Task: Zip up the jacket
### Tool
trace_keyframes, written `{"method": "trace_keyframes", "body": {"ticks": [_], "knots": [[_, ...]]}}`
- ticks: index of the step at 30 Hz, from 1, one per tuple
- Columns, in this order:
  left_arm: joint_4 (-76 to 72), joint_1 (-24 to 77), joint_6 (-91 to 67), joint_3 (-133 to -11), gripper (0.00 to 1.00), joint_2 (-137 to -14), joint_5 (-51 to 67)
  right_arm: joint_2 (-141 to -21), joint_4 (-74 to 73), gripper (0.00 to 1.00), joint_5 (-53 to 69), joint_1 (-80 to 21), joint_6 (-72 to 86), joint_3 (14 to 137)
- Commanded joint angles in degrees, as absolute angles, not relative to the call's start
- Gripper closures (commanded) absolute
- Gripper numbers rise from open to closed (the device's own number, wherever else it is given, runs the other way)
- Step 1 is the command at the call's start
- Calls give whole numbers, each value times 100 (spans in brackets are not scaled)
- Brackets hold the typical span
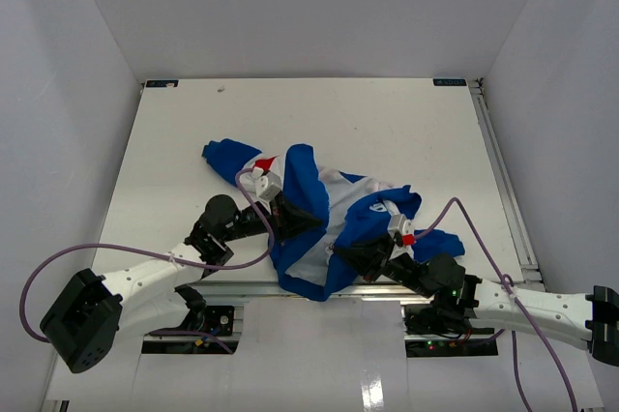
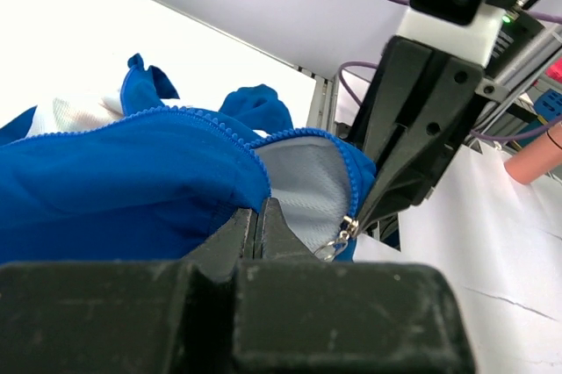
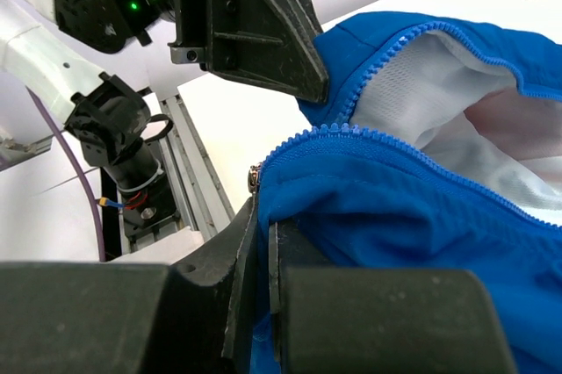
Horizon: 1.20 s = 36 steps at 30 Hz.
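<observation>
Your jacket [image 1: 324, 233] lies crumpled on the bench [image 1: 387, 122] at the near edge, betw. the two arms. L tool [image 2: 257, 225] is clenched on the blue hem just beside the zip. R tool [image 3: 262, 226] is clenched on the opposite edge, at the metal slider [image 2: 344, 232]. Zip teeth [image 3: 413, 150] run from there toward the far side, unjoined. So prob. pull that way w/ R, L anchoring.
</observation>
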State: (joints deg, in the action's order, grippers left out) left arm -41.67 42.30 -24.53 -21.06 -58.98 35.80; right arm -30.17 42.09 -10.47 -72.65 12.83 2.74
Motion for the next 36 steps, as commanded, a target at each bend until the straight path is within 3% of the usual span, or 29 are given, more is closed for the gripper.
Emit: {"method": "trace_keyframes", "body": {"ticks": [1, 17, 36], "knots": [[-5341, 4217, -2626, -1823, 100, -5603, 4061, -2937, 4728, 92, -765, -7166, 1218, -177], [-6232, 4210, -2865, -1532, 100, -5482, 4676, -3073, 4847, 92, -55, -7006, 1362, 163], [-6219, 4203, -2643, -1514, 100, -5587, 5128, -3072, 5126, 92, 648, -7007, 1404, 167]]}}
